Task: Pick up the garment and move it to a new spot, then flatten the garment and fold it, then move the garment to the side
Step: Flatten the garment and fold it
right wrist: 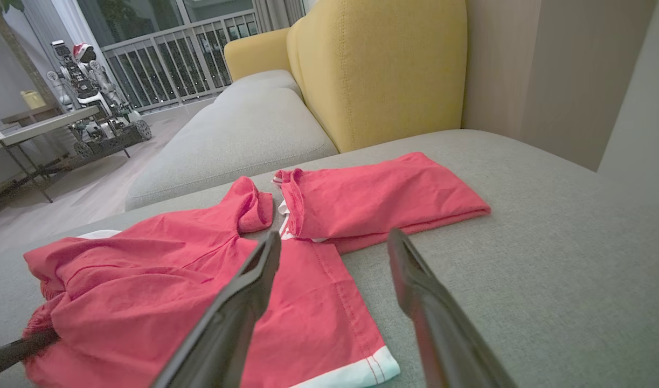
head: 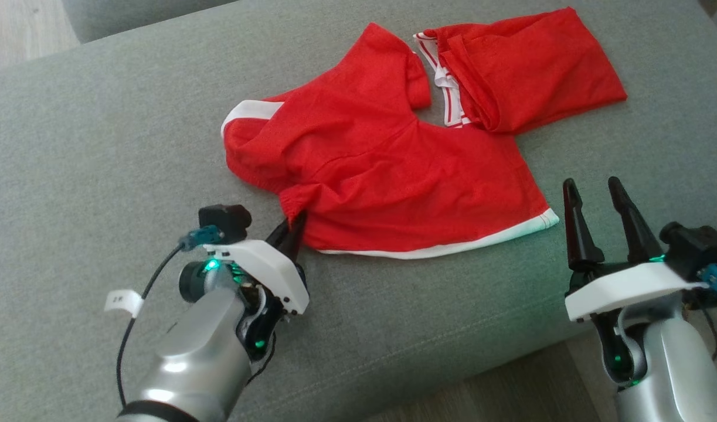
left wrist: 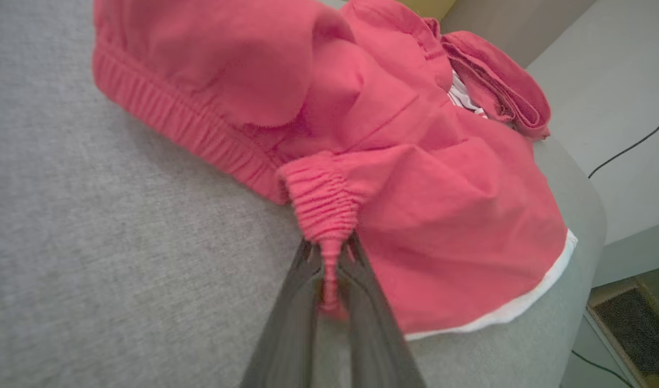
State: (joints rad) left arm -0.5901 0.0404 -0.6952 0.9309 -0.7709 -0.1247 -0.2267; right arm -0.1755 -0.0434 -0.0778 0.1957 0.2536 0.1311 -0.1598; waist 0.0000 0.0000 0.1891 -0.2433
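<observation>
A crumpled red garment (head: 393, 158) with white trim lies on the grey sofa cushion (head: 100, 146), a separate folded one at the far right. My left gripper (head: 295, 221) sits at the garment's near left corner. In the left wrist view the left gripper (left wrist: 329, 250) is shut on the gathered elastic band of the garment (left wrist: 415, 178), with a red fold pinched between its fingers. My right gripper (head: 593, 187) stands open beside the cushion's near right edge, just right of the white hem. The right wrist view has the right gripper (right wrist: 334, 240) open above the garment (right wrist: 200, 269), touching nothing.
A yellow sofa back (right wrist: 383, 64) rises beyond the cushion, with another grey cushion (right wrist: 243, 129) beside it. The cushion's front edge (head: 428, 375) drops to a wooden floor (head: 510, 392). A low table (right wrist: 38, 126) stands far off. A thin cable (left wrist: 631, 145) lies on the floor.
</observation>
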